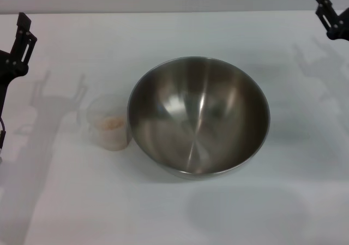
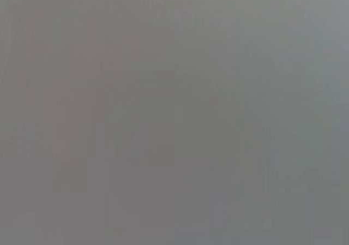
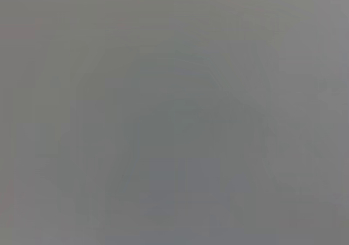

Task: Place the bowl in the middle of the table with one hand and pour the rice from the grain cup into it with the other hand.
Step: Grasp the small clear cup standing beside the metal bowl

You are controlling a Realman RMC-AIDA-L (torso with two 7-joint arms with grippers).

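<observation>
Bowl: I see the bowl sitting upright near the middle of the tabletop; inside looks empty
Grain cup: the grain cup stands just beside the bowl's left side; possibly touching it
Rice: the rice is a pale layer low in the cup
Left gripper: the left gripper is at the left edge, holding nothing; partly cut off, so I cannot tell its opening
Right gripper: the right gripper is at the far right corner; cropped, opening unclear
Wrist views: both show only flat grey

On the plain white table, the bowl is shiny grey steel with pale streaks of reflection inside, the cup on its left is clear and cloudy, holding pale beige rice, and the 2 grippers, left and right, are black.
</observation>
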